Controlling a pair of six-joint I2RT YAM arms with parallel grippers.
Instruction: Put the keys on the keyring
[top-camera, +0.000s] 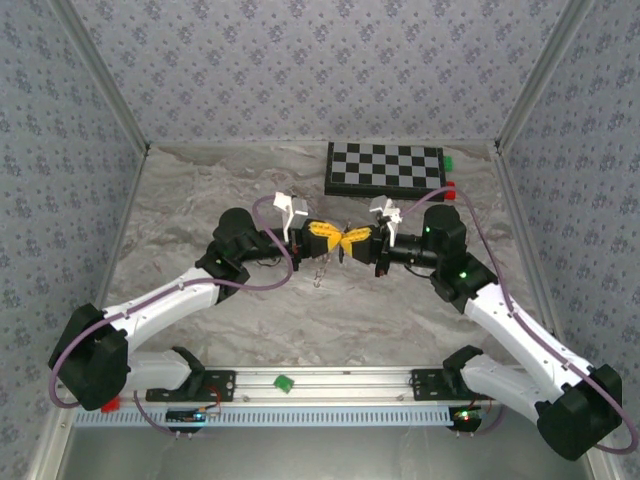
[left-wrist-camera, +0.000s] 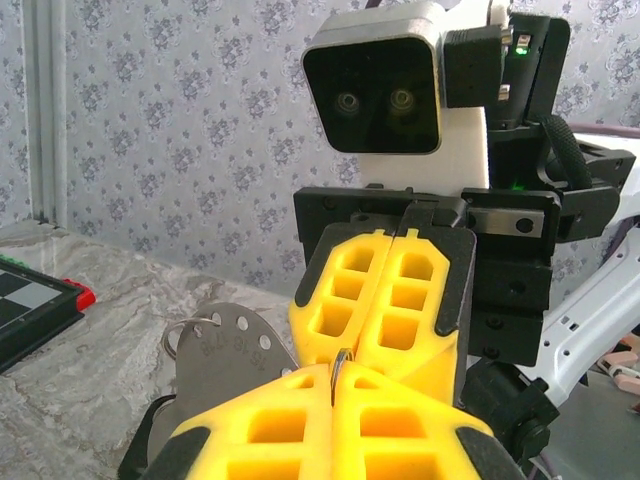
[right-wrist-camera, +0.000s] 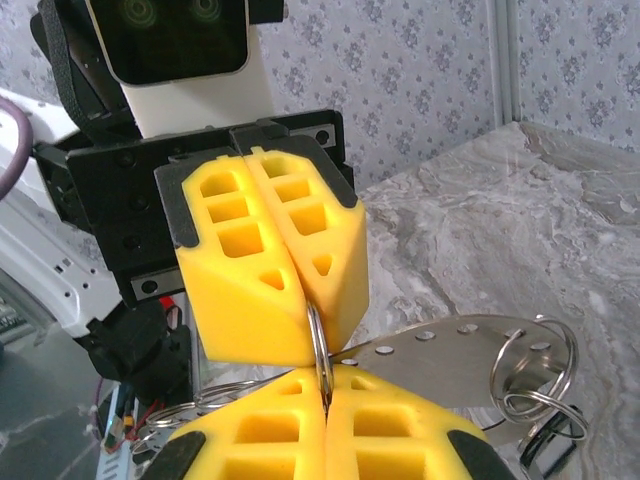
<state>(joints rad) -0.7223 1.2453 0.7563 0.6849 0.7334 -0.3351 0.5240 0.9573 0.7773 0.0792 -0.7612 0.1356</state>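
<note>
My left gripper (top-camera: 338, 240) and right gripper (top-camera: 348, 240) meet tip to tip above the middle of the table. Both are shut on the same thin silver keyring (right-wrist-camera: 319, 345), which stands edge-on between the yellow fingers (right-wrist-camera: 270, 265). In the left wrist view the keyring (left-wrist-camera: 340, 362) is pinched by my left gripper (left-wrist-camera: 338, 378), with the right gripper (left-wrist-camera: 352, 345) gripping it from the far side. A flat silver key with small holes (right-wrist-camera: 455, 365) hangs beside the pinch and carries further small rings (right-wrist-camera: 535, 375). The stamped key (left-wrist-camera: 225, 345) shows left of the jaws. Thin metal dangles below (top-camera: 320, 272).
A checkerboard (top-camera: 385, 168) lies at the back right, with a red block (top-camera: 451, 186) and a green block (top-camera: 449, 160) at its right end. Another green block (top-camera: 284, 381) rests on the front rail. Patterned walls enclose the marble table (top-camera: 200, 190).
</note>
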